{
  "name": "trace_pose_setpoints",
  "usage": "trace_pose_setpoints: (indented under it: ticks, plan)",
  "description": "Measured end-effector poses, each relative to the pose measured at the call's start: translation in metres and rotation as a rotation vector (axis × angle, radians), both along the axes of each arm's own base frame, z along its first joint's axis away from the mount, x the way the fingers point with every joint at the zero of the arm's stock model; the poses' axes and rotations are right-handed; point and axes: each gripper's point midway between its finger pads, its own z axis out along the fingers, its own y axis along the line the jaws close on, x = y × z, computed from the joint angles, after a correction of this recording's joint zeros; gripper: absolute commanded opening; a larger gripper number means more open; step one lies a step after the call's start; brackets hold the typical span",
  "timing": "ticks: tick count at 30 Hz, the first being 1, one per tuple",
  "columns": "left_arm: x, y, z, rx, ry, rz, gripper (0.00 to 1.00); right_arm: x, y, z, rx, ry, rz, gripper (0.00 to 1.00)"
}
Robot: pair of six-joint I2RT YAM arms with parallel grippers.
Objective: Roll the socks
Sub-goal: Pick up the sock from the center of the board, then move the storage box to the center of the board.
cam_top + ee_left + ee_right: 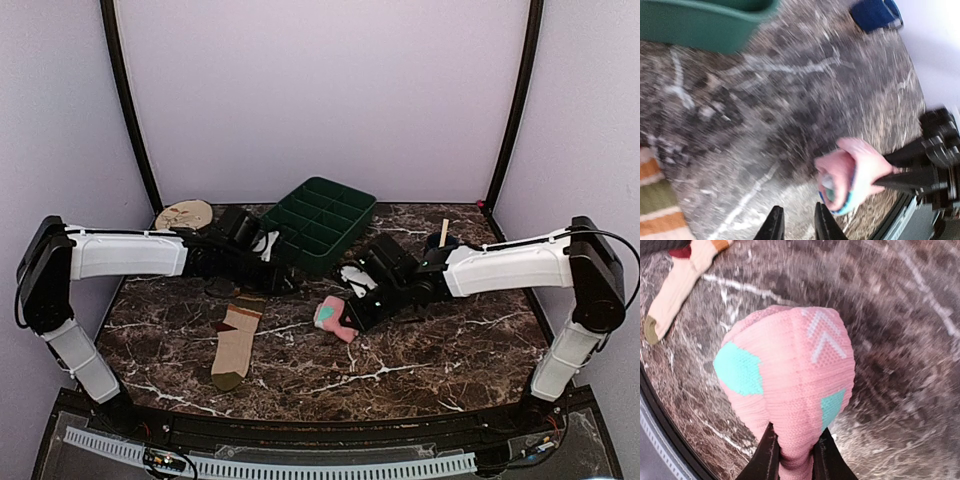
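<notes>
The pink sock (335,318) with teal patches is bunched into a lump near the table's middle, and my right gripper (358,312) is shut on one end of it. In the right wrist view the pink sock (790,380) bulges out from between the two fingers of that gripper (796,434). The striped beige sock (236,345) lies flat to the left, olive toe toward the near edge. My left gripper (288,282) hovers just left of the pink sock (855,170). Its jaws (799,217) stand narrowly apart and hold nothing.
A dark green compartment tray (320,222) sits at the back centre, close behind both grippers. A round beige disc (184,213) lies at the back left. A dark blue cup with a wooden stick (443,235) stands at the back right.
</notes>
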Motion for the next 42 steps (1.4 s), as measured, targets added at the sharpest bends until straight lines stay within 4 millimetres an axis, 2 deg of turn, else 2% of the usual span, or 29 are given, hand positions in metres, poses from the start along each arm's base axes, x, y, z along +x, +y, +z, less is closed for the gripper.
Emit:
trace_pose_setpoints:
  ticks: [5, 8, 10, 13, 17, 21, 25, 34, 42]
  plan:
    - [0.05, 0.022, 0.027, -0.055, -0.032, 0.131, 0.27, 0.024, 0.009, 0.034, -0.006, -0.108, -0.016, 0.0]
    - [0.086, 0.024, 0.046, -0.089, -0.069, 0.179, 0.29, 0.038, 0.015, 0.058, -0.002, -0.182, -0.023, 0.0]
    - [0.107, 0.022, 0.053, -0.101, -0.088, 0.199, 0.3, 0.048, 0.018, 0.076, 0.002, -0.231, -0.029, 0.0]
    - [0.138, 0.018, 0.049, -0.104, -0.09, 0.23, 0.32, 0.067, 0.024, 0.104, 0.011, -0.314, -0.044, 0.0]
    - [0.166, 0.016, 0.027, -0.065, -0.05, 0.26, 0.33, 0.092, 0.026, 0.125, 0.013, -0.385, -0.081, 0.0]
    - [0.174, 0.019, 0.006, -0.014, 0.002, 0.293, 0.39, 0.116, 0.019, 0.132, -0.01, -0.426, -0.121, 0.0]
    - [0.176, 0.026, 0.006, 0.009, 0.027, 0.341, 0.43, 0.129, 0.011, 0.134, -0.031, -0.446, -0.14, 0.0]
    - [0.188, 0.049, 0.011, 0.038, 0.053, 0.446, 0.45, 0.137, 0.012, 0.139, -0.032, -0.461, -0.141, 0.0]
    - [0.202, 0.062, -0.013, 0.08, 0.107, 0.506, 0.45, 0.142, 0.015, 0.134, -0.044, -0.463, -0.128, 0.0]
